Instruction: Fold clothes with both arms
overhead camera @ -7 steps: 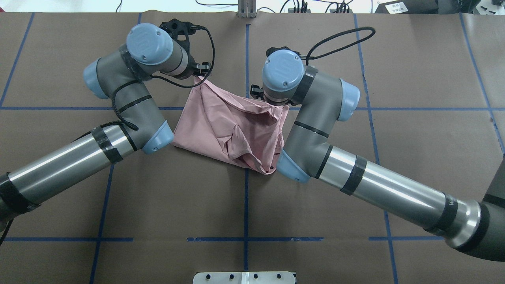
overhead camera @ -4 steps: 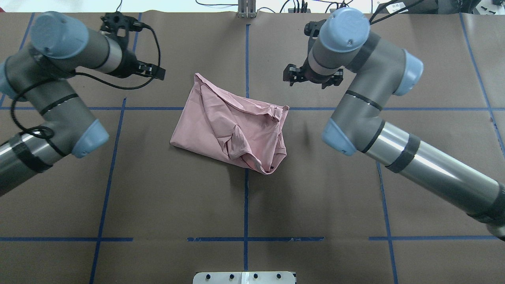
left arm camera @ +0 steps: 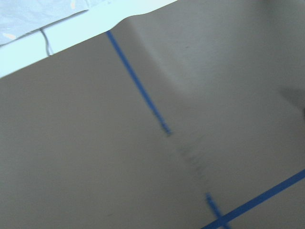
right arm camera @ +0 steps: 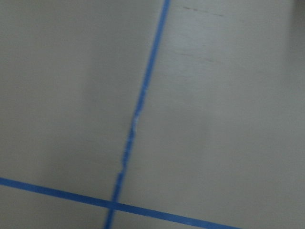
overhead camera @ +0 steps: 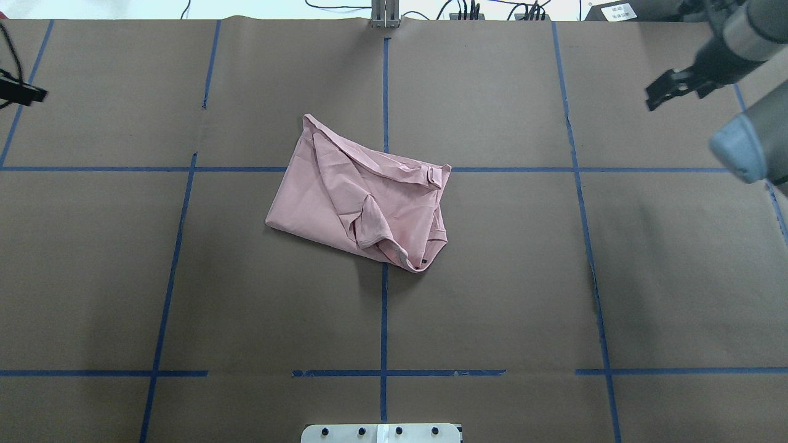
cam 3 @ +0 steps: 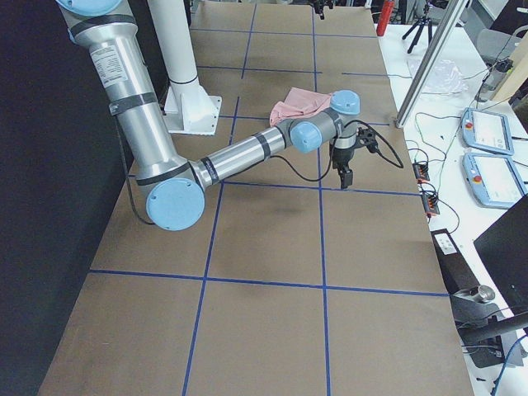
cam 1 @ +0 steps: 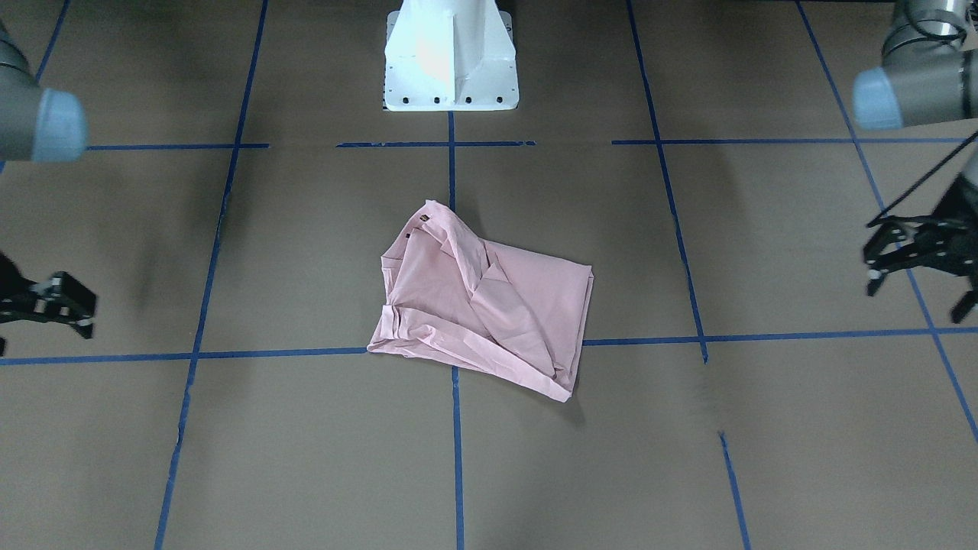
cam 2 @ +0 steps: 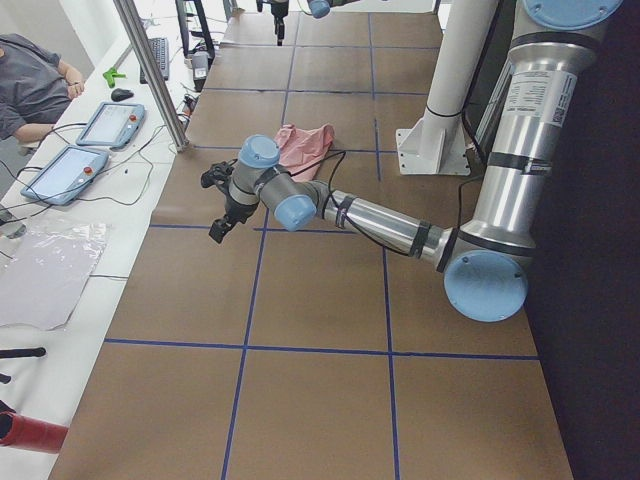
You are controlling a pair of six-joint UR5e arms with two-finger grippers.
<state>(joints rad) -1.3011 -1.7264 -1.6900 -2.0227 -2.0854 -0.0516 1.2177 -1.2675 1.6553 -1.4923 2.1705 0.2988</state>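
While both arms hang wide of the work, start on the left: the left gripper [cam 1: 915,290] is over bare brown paper, its two black fingers spread apart with nothing between them. Its wrist camera gives only a blurred stretch of the table [overhead camera: 492,277] and blue tape lines [overhead camera: 383,320]. The left arm [cam 2: 380,225] stretches low across the table towards the operators' side.

Move inward from that claw, well apart from it, and there's the T-shirt [overhead camera: 357,197]. It lies in a rumpled, roughly four-sided bundle about midway between the two claws, touched by neither. Only plain pink cloth shows — folds and creases run across the top, and one flap is turned over along the far edge. A small dark tag [overhead camera: 423,264] sits at the corner nearest the white pedestal base [cam 1: 451,53]. The bundle straddles the crossing of two tape lines.

Carry on past the shirt, again a long way clear of it, and the right gripper [cam 1: 75,304] hangs over bare paper — fingers parted too, holding nothing. The right arm [cam 3: 239,157] reaches out low across the table. Its wrist camera is also smeared, just brown surface and crossed blue tape.
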